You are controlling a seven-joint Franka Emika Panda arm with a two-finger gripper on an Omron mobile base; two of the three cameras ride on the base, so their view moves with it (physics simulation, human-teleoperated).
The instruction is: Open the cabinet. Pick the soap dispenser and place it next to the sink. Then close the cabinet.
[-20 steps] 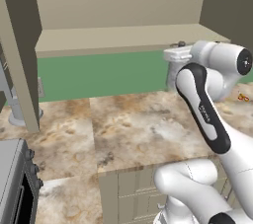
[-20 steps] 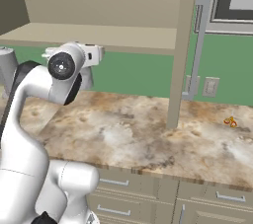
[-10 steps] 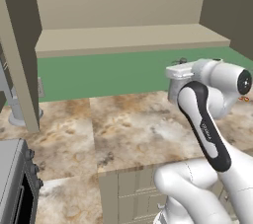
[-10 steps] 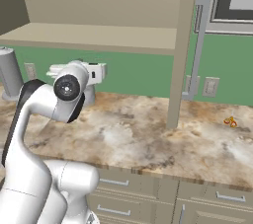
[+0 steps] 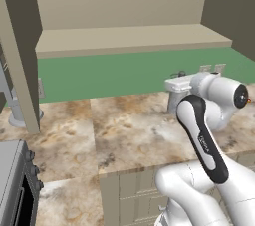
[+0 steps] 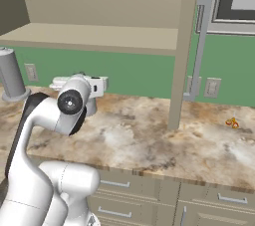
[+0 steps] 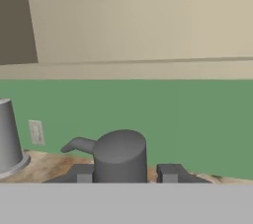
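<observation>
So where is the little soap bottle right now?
The soap dispenser sits between the gripper's fingertips in the hand view, low over the counter, in front of the green wall.

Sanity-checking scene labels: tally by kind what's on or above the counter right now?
Soap dispenser, between the gripper fingers: 1
Grey flared-base post: 1
Small orange item on the counter: 1
Open cabinet: 1
Wall outlets: 3
Total: 7
</observation>
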